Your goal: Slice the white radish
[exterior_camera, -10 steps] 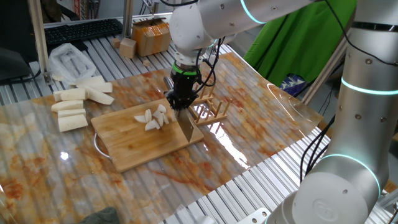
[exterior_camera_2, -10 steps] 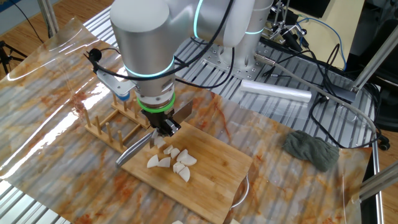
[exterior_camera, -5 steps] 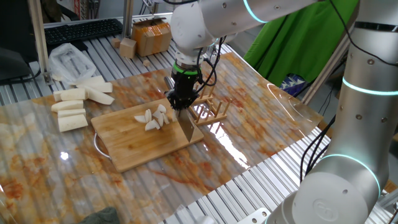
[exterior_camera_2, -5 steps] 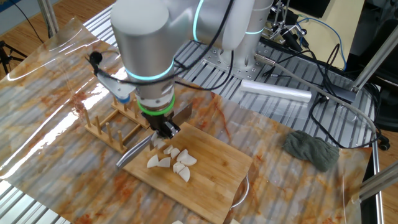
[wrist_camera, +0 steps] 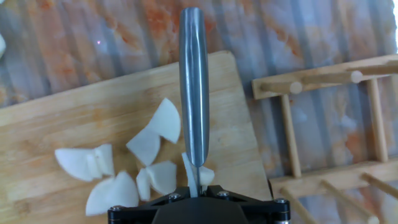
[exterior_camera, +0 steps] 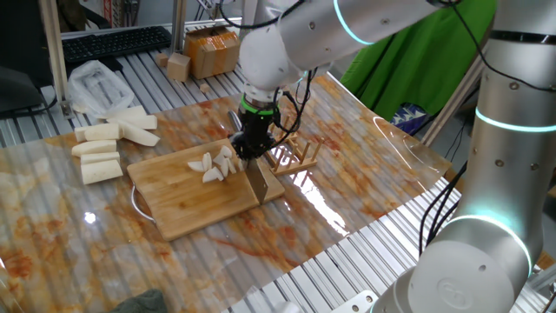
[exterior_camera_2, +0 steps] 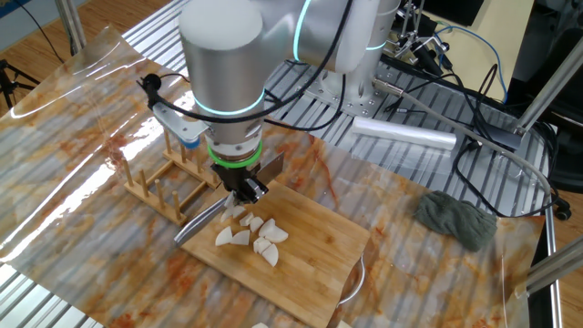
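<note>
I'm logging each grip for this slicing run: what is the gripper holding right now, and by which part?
The gripper is shut on a knife, gripping it by the top of the blade, just past the handle; the blade points down onto the cutting board among the white radish slices.

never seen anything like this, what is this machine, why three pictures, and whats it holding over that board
It is a robot arm with a two-finger gripper at its tip, shut on a knife. Two pictures come from fixed cameras looking at the table from different sides. The third comes from a camera on the hand itself, looking down along the fingers, so the knife's steel handle runs up the middle of it.

On the table lies a wooden cutting board with pale white radish slices on it; the knife blade stands among them near the board's edge. Beside the board is a wooden peg rack. Farther off lie longer white radish sticks, a plastic bag and, in the other fixed view, a grey cloth.
</note>
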Controlling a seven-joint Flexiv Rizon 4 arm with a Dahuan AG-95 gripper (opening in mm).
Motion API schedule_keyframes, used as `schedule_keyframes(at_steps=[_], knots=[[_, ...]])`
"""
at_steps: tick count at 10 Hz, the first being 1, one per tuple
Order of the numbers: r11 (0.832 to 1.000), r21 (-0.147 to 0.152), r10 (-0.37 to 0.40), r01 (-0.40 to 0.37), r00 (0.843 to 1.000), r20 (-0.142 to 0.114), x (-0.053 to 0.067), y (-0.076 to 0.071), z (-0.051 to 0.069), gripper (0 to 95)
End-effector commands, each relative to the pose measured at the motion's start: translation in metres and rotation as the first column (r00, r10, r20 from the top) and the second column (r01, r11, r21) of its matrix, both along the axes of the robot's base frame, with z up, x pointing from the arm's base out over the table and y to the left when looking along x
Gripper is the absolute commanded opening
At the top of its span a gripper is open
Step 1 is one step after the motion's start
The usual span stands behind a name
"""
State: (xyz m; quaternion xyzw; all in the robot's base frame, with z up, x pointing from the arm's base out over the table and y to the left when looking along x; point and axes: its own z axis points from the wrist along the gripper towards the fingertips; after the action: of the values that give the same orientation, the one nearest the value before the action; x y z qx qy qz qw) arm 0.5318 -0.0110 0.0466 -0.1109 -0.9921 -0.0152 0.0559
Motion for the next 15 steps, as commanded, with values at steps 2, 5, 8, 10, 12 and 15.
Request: schedule_keyframes(at_steps=[2, 5, 8, 10, 12, 15], knots=[[1.0, 0.007, -0.019, 0.019, 1.0, -0.013, 0.003, 0.004, 0.005, 0.0], [0.999, 0.025, -0.02, 0.021, 1.0, -0.006, 0.009, 0.005, 0.015, 0.0], [0.999, 0.029, -0.019, 0.019, 1.0, -0.001, 0.013, 0.01, 0.02, 0.0], [1.0, -0.002, 0.004, -0.004, 1.0, -0.001, 0.018, 0.011, 0.025, 0.0], [1.0, -0.005, 0.026, -0.026, 1.0, 0.001, 0.022, 0.012, 0.029, 0.0], [0.999, 0.003, 0.048, -0.048, 0.999, 0.002, 0.026, 0.013, 0.036, 0.0]])
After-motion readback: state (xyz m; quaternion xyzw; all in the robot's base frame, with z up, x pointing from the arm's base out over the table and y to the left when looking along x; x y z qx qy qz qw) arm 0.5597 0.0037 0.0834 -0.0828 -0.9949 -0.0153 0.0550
